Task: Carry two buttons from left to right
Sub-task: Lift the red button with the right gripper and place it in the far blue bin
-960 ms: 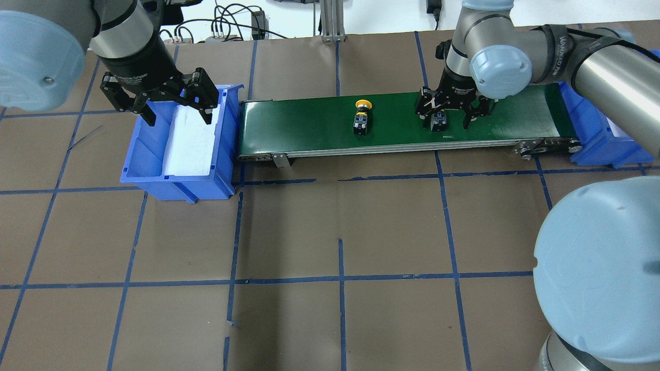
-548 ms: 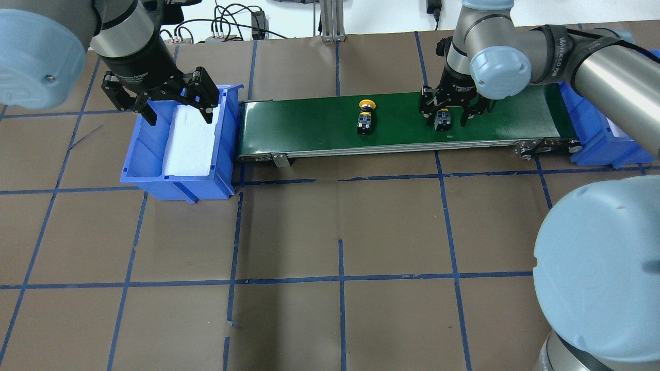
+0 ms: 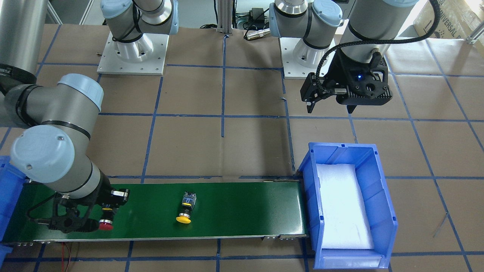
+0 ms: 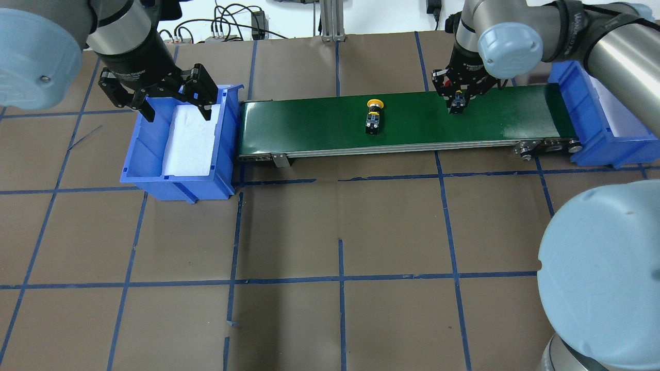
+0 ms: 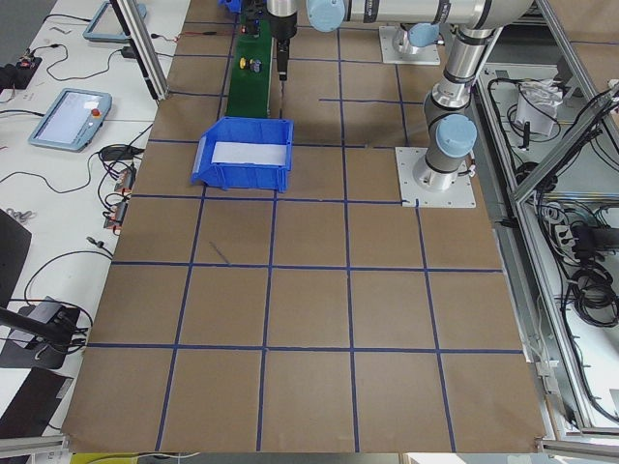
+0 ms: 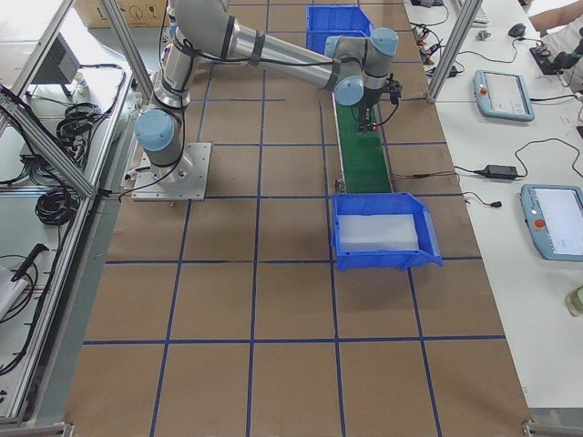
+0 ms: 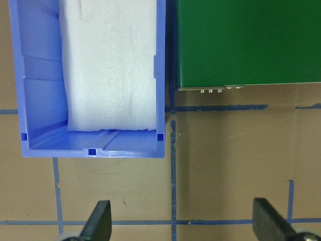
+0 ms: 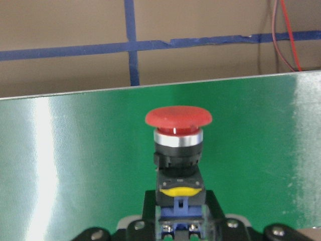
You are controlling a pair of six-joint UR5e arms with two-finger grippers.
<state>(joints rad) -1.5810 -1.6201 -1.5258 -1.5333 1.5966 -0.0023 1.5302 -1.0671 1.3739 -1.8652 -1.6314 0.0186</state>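
Note:
The red-capped button (image 8: 178, 134) hangs just above the green belt (image 4: 309, 123), with my right gripper (image 4: 456, 102) shut on its black body; its red cap (image 3: 106, 225) points toward the belt's far edge. The yellow-capped button (image 4: 374, 116) lies on its side near the middle of the belt, also visible from the front as the yellow button (image 3: 185, 210). My left gripper (image 4: 178, 114) hovers open and empty over the left blue bin (image 4: 149, 154), its fingers (image 7: 98, 223) spread wide.
The left blue bin (image 3: 383, 196) holds only a white foam pad (image 7: 110, 60). A second blue bin (image 4: 582, 123) stands at the belt's right end. Cables and a metal post sit behind the belt. The brown table carries a blue tape grid.
My right gripper has shut on the red button and raised it off the belt, moving back and slightly right. The yellow button has drifted right along the belt. The left arm barely moved.

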